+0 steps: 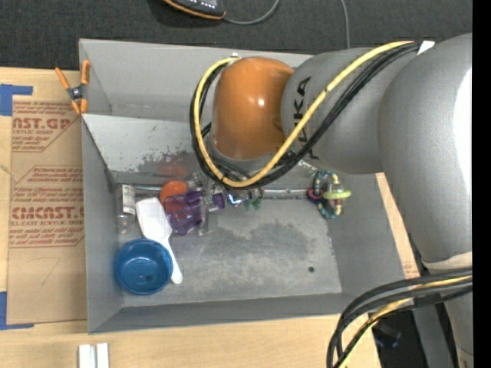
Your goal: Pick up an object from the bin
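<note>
Where purple thing (pixel 184 211) lies, bin (pixel 261 263) left | gripper (pixel 210 197) beside it | grip state: cannot tell

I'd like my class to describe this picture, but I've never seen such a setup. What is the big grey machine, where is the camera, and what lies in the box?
The big grey shape is a robot arm, reaching in from the right over a grey metal bin. The camera looks down from above, slightly sideways. The orange dome belongs to the arm. Its gripper hangs below the dome, by a purple translucent thing; I cannot tell whether it holds anything. Also in the bin: a blue round cup, a white scoop and a small multicoloured toy.
</note>
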